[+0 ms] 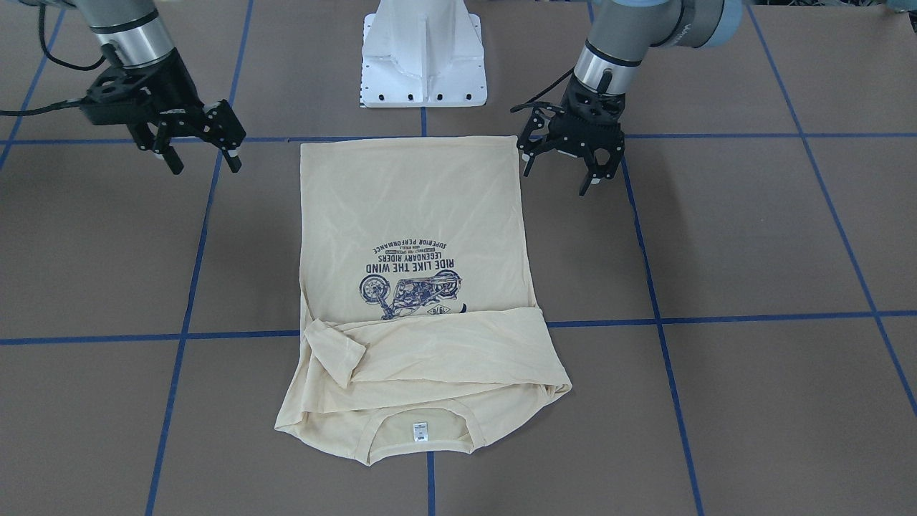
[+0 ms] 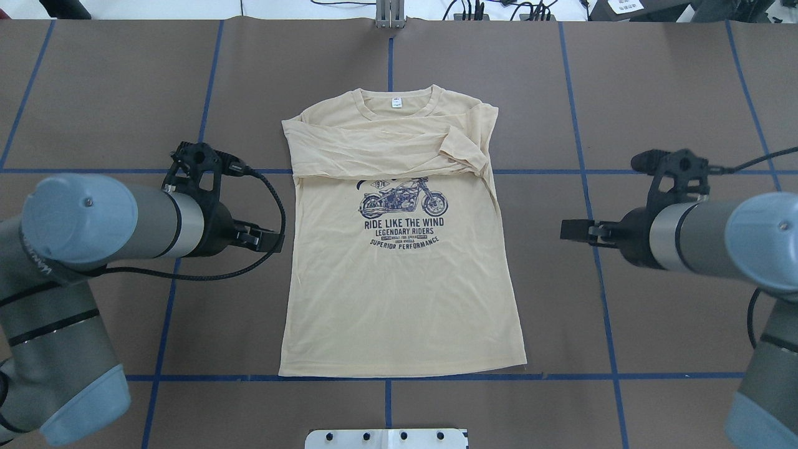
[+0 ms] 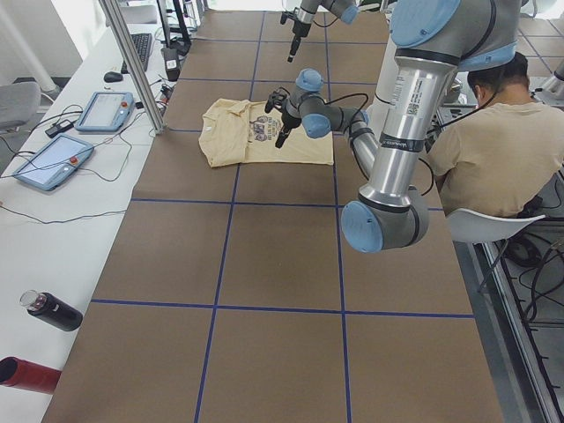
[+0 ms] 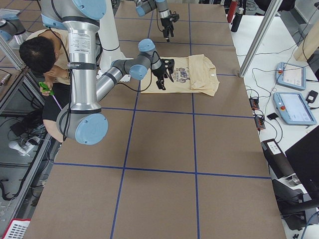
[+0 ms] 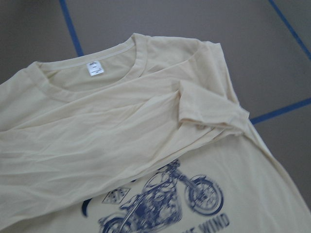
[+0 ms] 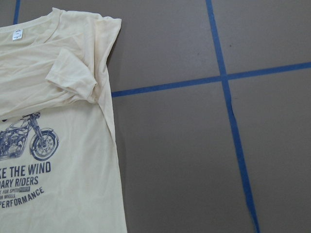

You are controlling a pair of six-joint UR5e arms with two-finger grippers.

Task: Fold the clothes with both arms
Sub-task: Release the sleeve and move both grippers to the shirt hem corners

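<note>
The cream-yellow T-shirt (image 2: 399, 293) lies flat on the brown table, print up, collar and white neck label at the far edge. Both long sleeves are folded across the chest, above the motorcycle print. It also shows in the front view (image 1: 423, 215), the left wrist view (image 5: 121, 145) and the right wrist view (image 6: 58, 145). My left gripper (image 1: 559, 179) is open and empty, hovering just beside the shirt's side edge. My right gripper (image 1: 204, 166) is open and empty, further off the other side of the shirt.
The white pedestal base (image 1: 423, 57) stands just behind the hem. Blue tape lines cross the table. A seated person (image 3: 493, 150) is beside the robot. Two tablets (image 3: 106, 110) and two bottles (image 3: 53, 310) lie on the side bench.
</note>
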